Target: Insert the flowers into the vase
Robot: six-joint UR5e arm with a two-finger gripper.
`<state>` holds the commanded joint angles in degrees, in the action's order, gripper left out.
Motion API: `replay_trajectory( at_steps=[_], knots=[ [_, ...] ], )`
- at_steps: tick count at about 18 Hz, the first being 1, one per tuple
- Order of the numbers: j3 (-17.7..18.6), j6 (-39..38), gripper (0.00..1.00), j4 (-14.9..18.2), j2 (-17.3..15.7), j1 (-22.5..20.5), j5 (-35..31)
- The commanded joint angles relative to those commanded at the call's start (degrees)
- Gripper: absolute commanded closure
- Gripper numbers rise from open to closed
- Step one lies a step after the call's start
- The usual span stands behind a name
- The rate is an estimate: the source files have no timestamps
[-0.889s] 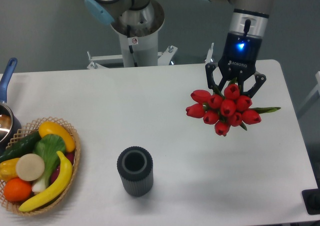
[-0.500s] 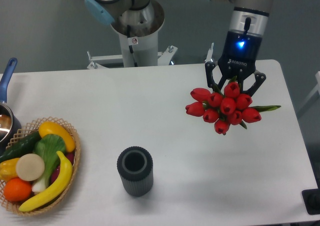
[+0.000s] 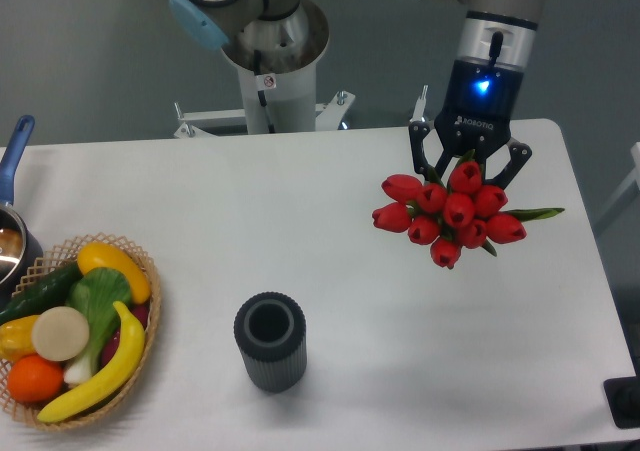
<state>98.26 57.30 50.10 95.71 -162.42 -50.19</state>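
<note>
Barely anything has shifted since the earlier frames: the flowers (image 3: 450,214) sit a touch higher in the picture, and the pincer (image 3: 469,161) above them has risen by the same slight amount. Nothing else has moved. The red tulip buds form a tight bunch over the right part of the white surface (image 3: 330,201), with one long green leaf pointing out to the right. The pincer's two dark fingers straddle the top of the bunch from behind and appear to pinch its stems, though the buds hide the contact itself. A blue light glows on the wrist above.

The vase (image 3: 270,340) stands upright on the surface well apart from the flowers, toward the lower left of them, its round mouth open and dark.

At the left edge a wicker basket (image 3: 140,271) holds a banana, an orange, a cucumber and other produce. A pot with a blue handle (image 3: 17,141) is partly cut off by the left border.
</note>
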Motion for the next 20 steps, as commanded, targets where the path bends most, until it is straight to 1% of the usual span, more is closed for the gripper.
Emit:
replay_trajectory(
  at_steps=[2, 4, 8, 9, 12, 13, 16, 20],
  knots=[
    [-0.2, 0.0, 0.53, -1.7, -0.1, 0.5, 0.3],
    [-0.4, 0.1, 0.53, -2.4, 0.1, 1.2, 3.5],
    [-0.3, 0.3, 0.53, -2.5, 0.1, 1.4, 13.0],
    [-0.1, 0.3, 0.53, -2.5, 0.0, 1.4, 14.5],
    [-0.3, 0.3, 0.53, -2.5, 0.5, 3.9, 18.4],
    [-0.3, 0.4, 0.54, -2.5, 0.6, 4.1, 19.6],
    [-0.3, 1.0, 0.54, -2.5, 1.2, 4.4, 27.7],
    [-0.5, 1.5, 0.54, -3.0, 1.5, 5.4, 30.7]
  ],
)
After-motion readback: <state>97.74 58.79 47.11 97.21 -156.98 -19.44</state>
